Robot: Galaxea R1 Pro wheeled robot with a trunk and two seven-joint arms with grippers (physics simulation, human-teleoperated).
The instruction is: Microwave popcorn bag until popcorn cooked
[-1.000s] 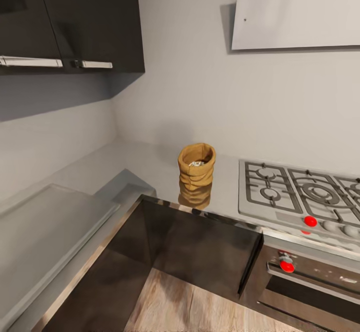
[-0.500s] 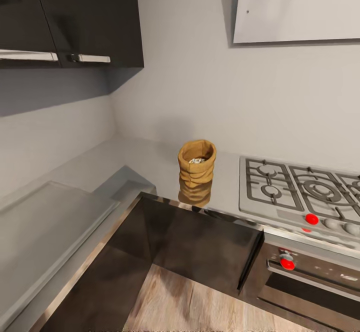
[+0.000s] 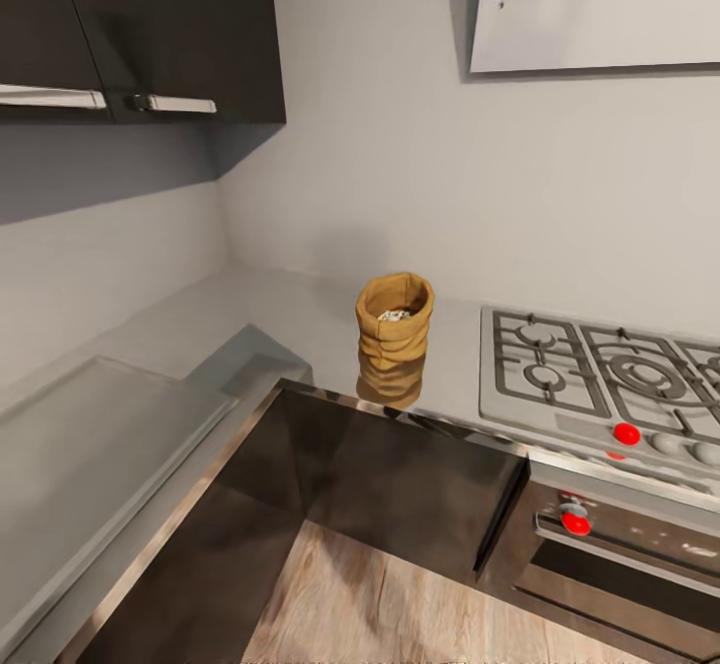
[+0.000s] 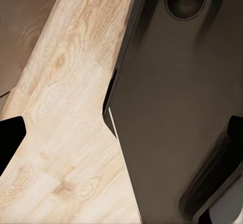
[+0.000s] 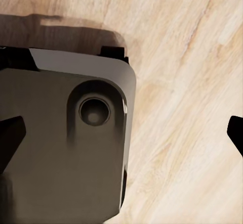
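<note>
A grey-walled kitchen corner, dark upper cabinets [image 3: 150, 34] overhead. The glossy grey desk [image 3: 150, 364] wraps the corner above dark cabinets, a gas hob [image 3: 600, 379] set in it. The popcorn bag [image 3: 394, 324] stands upright near the desk's front edge, just beside the hob, whitish popcorn [image 3: 394, 316] showing inside. Both wrist views look down on wooden floor [image 4: 66, 107]; each pincer's fingertips sit wide apart, released.

No text, label, brand, number or sign can be read anywhere.
</note>
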